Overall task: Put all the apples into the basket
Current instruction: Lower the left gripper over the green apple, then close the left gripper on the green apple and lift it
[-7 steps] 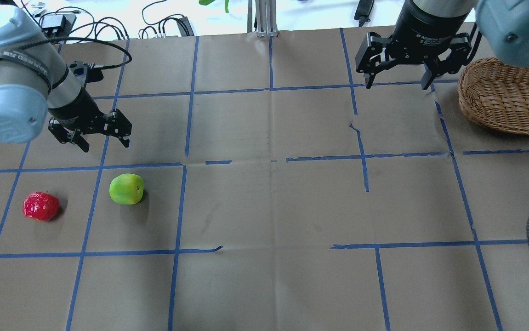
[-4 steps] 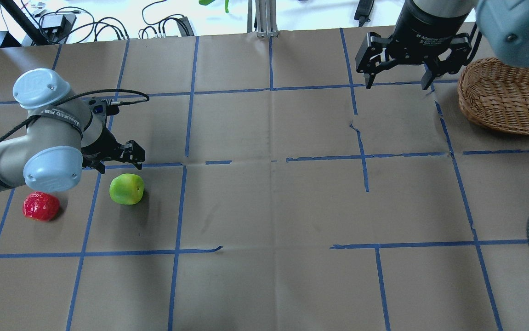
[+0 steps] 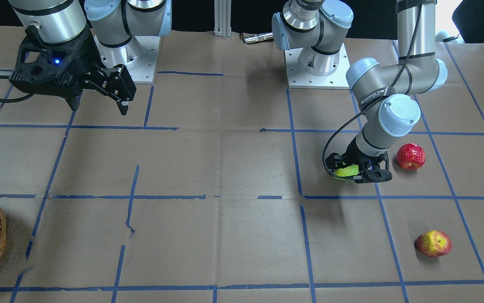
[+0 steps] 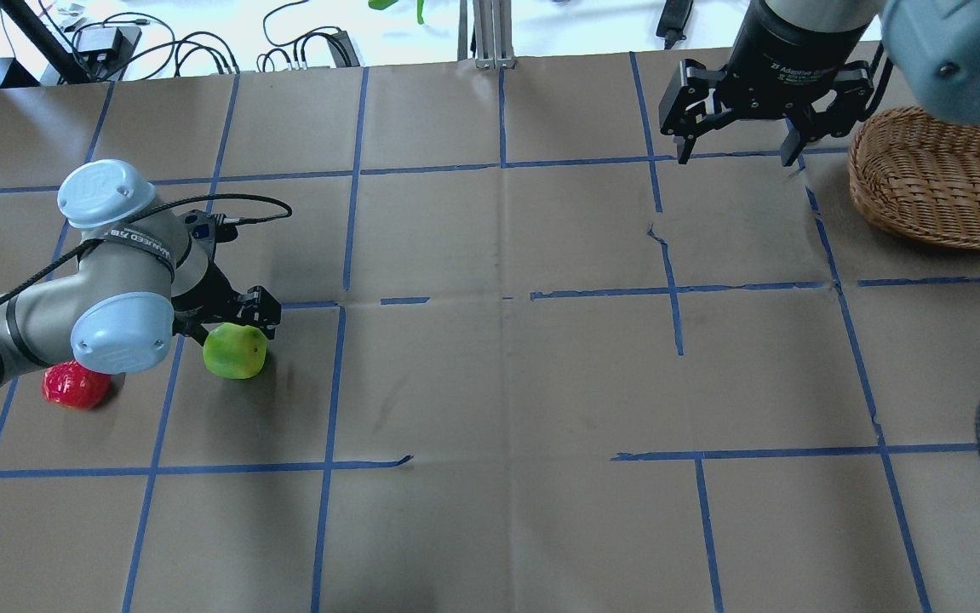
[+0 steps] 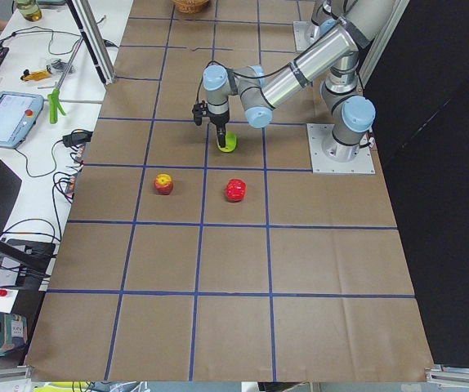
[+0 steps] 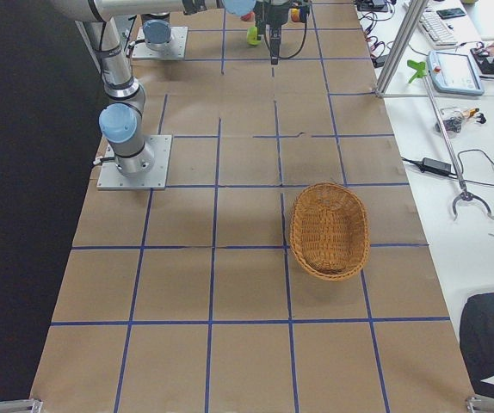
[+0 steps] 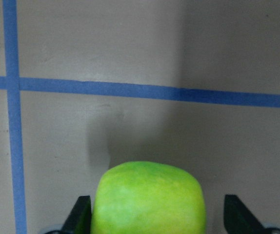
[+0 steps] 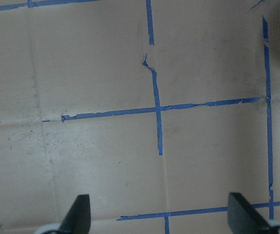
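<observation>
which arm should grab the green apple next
Left. The left gripper sits open, straddling the green apple; the right gripper hangs open far across the table beside the basket.

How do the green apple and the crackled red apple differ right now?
The green apple is yellow-green; the red apple is deep red. The green apple sits inside the open left gripper; the red apple lies free beside that arm. Both rest on the table, outside the basket.

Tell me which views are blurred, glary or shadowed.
Left wrist view: the green apple sits close and soft-edged, its shadow on the table above it, right side dimmer. Overhead view: the strip beyond the table is blown out white. Right wrist view: even light, no glare.
</observation>
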Controlling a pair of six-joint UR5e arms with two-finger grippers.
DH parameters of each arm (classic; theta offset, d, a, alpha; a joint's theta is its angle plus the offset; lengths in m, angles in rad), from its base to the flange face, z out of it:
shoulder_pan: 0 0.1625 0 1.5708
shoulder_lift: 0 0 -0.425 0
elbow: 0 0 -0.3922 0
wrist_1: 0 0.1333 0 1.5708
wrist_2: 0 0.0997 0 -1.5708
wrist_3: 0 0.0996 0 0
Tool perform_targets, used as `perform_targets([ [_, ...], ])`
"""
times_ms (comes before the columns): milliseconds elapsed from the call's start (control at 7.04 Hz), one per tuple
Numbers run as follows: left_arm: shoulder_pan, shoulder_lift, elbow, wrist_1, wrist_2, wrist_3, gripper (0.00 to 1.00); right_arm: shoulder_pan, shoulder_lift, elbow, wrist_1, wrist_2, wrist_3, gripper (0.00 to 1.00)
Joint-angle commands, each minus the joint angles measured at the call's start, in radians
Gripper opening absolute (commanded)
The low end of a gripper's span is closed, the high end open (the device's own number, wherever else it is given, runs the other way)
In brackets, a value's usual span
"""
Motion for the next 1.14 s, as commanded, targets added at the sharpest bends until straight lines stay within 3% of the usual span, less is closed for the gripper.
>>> perform_targets([
  [0,0.0,0.005,-0.003,0.001,0.001,0.022,0.58,-0.001,0.0,0.0,0.002,0.001,0.0,1.0],
  [142,-0.002,0.016,-0.003,-0.002,0.025,0.02,0.38,0.0,0.0,0.0,0.001,0.001,0.0,1.0],
  [284,-0.012,0.028,0.0,-0.008,0.032,0.017,0.32,0.0,0.0,0.0,0.002,0.001,0.0,1.0],
  [426,-0.024,0.054,0.014,-0.022,0.033,0.008,0.31,-0.001,0.0,0.0,0.002,0.002,0.0,1.0],
  [568,-0.078,0.098,0.096,-0.134,0.02,-0.031,0.31,0.002,0.0,0.0,-0.001,0.002,0.002,1.0],
  [710,-0.181,0.089,0.248,-0.281,0.015,-0.138,0.31,0.0,0.0,0.0,-0.002,0.002,0.0,1.0],
  [852,-0.31,0.047,0.393,-0.398,0.0,-0.251,0.31,0.002,0.0,0.0,-0.004,0.002,0.0,1.0],
  [994,-0.44,-0.04,0.505,-0.416,0.0,-0.316,0.32,0.002,0.0,0.0,-0.004,0.002,0.002,1.0],
])
